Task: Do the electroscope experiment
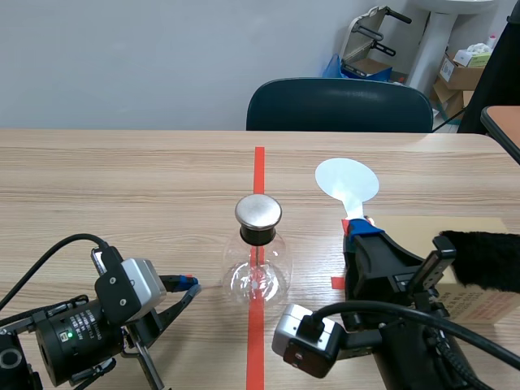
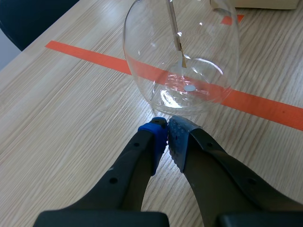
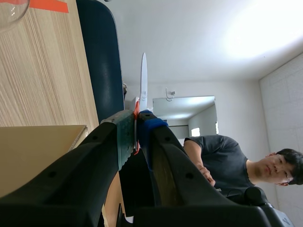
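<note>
The electroscope (image 1: 258,272) is a clear glass flask with a round metal cap (image 1: 258,213), standing on the red tape line at mid-table. My left gripper (image 1: 188,283) rests low on the table to its left, shut on nothing. In the left wrist view, its fingertips (image 2: 167,130) meet just short of the flask's base (image 2: 156,56), and a thin metal rod (image 2: 176,35) hangs inside. My right gripper (image 1: 361,228) is to the flask's right, shut on the stem of a white round paddle (image 1: 347,180) that points up and away. The paddle (image 3: 143,80) shows edge-on between the pads (image 3: 137,124).
A cardboard box (image 1: 463,223) lies at the right with a black furry piece (image 1: 487,260) on it, close to my right arm. A dark chair (image 1: 340,106) stands behind the far table edge. A person (image 3: 222,156) appears in the right wrist view.
</note>
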You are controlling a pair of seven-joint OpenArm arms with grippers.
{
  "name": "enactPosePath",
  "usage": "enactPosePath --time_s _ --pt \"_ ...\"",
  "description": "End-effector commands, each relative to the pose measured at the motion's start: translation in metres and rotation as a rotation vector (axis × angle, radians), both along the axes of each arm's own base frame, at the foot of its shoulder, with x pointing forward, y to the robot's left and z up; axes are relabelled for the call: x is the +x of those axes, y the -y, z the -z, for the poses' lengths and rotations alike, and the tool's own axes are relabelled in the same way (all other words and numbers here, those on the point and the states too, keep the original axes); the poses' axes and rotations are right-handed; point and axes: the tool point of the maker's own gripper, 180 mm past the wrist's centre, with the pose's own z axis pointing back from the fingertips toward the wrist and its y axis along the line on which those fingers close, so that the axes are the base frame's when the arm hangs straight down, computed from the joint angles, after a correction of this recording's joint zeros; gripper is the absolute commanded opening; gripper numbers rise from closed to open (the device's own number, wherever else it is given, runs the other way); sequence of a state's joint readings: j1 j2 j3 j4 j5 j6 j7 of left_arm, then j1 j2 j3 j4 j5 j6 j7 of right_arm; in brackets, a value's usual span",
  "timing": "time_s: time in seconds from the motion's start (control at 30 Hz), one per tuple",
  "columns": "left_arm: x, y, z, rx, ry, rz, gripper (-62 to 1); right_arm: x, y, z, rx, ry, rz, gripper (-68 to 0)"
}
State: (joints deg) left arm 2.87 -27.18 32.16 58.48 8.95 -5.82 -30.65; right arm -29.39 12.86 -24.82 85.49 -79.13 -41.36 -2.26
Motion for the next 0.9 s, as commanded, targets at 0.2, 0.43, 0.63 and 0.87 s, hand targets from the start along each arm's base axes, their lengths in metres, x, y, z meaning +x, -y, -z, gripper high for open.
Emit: enactPosePath --time_s 0.2,0.43,0.63,0.87 --pt "0.003 -0.002 -0.006 -0.006 0.021 0.000 -55.4 0.004 -0.001 -0.023 0.022 0.098 -0.014 -65.8" --pt "0.003 -0.003 -0.005 -0.006 0.019 0.000 -55.4 -0.002 -0.019 -0.024 0.011 0.105 -0.117 -65.8" --pt "0.003 -0.003 -0.005 -0.006 0.019 0.000 -55.4 -0.012 -0.038 -0.024 -0.003 0.113 -0.237 -65.8" --pt "0.003 -0.003 -0.005 -0.006 0.020 0.000 -55.4 -0.025 -0.057 -0.023 -0.017 0.120 -0.362 -65.8"
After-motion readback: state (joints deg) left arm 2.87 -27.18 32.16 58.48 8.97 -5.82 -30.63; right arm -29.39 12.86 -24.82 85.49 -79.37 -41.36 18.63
